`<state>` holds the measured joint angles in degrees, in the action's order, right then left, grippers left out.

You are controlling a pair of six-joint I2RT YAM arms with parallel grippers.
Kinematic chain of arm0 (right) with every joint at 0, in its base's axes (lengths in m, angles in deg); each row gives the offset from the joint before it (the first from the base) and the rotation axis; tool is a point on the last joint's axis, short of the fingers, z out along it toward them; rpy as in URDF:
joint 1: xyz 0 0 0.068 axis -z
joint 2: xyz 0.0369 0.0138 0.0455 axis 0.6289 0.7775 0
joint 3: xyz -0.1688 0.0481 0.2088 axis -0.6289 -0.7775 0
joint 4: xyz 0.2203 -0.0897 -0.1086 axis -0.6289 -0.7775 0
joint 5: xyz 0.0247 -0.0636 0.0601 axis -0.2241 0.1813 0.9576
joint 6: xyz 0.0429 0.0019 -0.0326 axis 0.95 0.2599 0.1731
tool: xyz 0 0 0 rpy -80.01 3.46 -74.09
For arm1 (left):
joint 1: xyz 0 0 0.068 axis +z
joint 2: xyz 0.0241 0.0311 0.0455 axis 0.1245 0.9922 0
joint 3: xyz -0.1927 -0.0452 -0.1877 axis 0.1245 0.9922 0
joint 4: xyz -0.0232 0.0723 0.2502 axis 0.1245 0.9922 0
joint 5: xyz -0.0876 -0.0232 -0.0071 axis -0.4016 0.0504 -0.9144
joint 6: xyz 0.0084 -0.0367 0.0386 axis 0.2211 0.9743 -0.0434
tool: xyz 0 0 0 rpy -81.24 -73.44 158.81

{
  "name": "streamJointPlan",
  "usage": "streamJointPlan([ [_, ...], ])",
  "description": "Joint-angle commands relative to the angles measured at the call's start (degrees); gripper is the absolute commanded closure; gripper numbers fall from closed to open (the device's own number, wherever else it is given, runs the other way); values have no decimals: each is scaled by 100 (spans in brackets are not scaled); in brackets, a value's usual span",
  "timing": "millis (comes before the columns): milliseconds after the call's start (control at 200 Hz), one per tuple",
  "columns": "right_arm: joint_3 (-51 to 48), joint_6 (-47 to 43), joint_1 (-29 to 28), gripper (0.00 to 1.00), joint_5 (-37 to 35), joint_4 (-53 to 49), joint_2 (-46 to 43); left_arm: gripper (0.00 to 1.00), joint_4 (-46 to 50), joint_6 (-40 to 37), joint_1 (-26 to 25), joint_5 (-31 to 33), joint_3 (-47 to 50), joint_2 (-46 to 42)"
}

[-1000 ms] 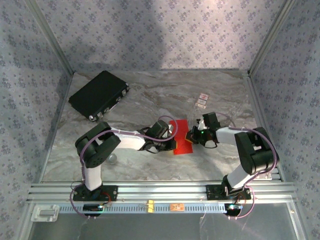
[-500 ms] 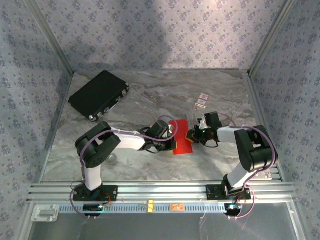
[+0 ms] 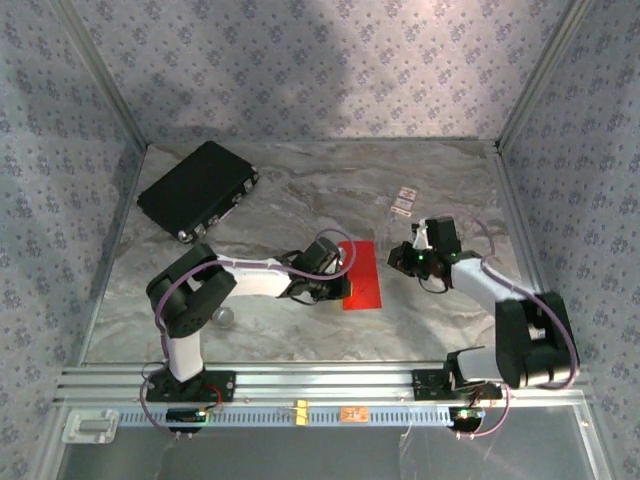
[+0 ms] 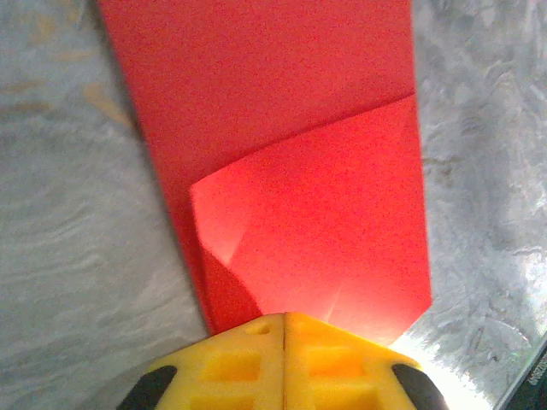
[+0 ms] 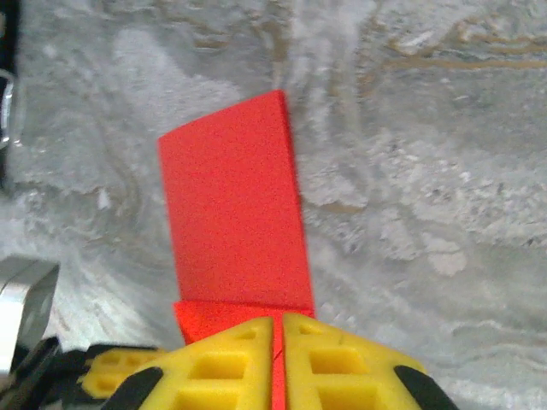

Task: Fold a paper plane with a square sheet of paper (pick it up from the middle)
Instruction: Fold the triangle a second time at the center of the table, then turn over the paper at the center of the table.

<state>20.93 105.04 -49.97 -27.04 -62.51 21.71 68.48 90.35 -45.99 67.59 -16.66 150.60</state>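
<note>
The square sheet of paper [image 3: 365, 272] is bright red and folded into a narrow rectangle, lying flat on the marble table near the middle. In the left wrist view the paper [image 4: 282, 128] shows a slanted folded flap whose left corner lifts slightly. My left gripper [image 3: 341, 286] is shut, and its yellow fingertips [image 4: 285, 318] rest over the paper's near edge. My right gripper [image 3: 398, 260] sits just right of the paper. Its jaws [image 5: 278, 323] are together but for a hair-thin slit, above the paper's [image 5: 231, 213] end.
A black case [image 3: 197, 190] lies at the back left. Two small cards [image 3: 404, 201] sit behind the right gripper. A small clear round object [image 3: 222, 318] is by the left arm's shoulder. Patterned walls enclose the table, and a metal rail [image 3: 320, 383] runs along the front.
My right gripper has drawn back to the right, off the paper, and its arm has swung outward. The left arm has barely moved.
</note>
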Motion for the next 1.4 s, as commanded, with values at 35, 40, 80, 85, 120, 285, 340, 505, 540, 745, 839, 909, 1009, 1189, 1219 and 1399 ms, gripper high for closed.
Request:
streamJointPlan([
  [35,-511,37,-99,84,-95,-414,-665,88,434,-378,13,174,-495,-311],
  [40,-529,49,-101,84,-80,-418,-688,87,453,-388,18,174,-505,-304],
  [80,-664,154,-111,82,37,-394,-833,88,570,-474,50,164,-613,-251],
  [85,-676,174,-112,82,52,-395,-842,88,578,-493,54,165,-630,-243],
  [120,-786,297,-129,80,140,-368,-954,88,688,-573,88,143,-697,-183],
  [285,-1126,723,-258,72,263,-364,-1193,88,1163,-920,129,157,-1010,97],
  [340,-1193,784,-308,71,286,-339,-1181,89,1323,-1019,129,170,-1112,220],
  [505,-1161,947,-437,66,539,-282,-1034,91,1598,-1183,126,351,-1229,475],
  [540,-1125,974,-472,65,587,-293,-978,91,1614,-1201,129,385,-1221,506],
  [745,-904,1134,-656,64,575,-473,-640,94,1628,-1205,86,403,-1092,634],
  [839,-868,1242,-778,63,416,-593,-565,95,1572,-1147,54,401,-1010,635],
  [909,-885,1314,-878,63,329,-553,-544,95,1548,-1115,37,410,-960,612],
  [1009,-874,1421,-956,62,310,-477,-488,95,1512,-1080,23,395,-906,586],
  [1189,-778,1436,-1069,61,193,-475,-306,95,1482,-1049,6,369,-871,560],
  [1219,-775,1443,-1072,61,173,-453,-275,95,1480,-1050,5,368,-871,562],
  [1399,-777,1547,-1116,61,137,-228,-113,95,1467,-1049,-3,360,-839,547],
])
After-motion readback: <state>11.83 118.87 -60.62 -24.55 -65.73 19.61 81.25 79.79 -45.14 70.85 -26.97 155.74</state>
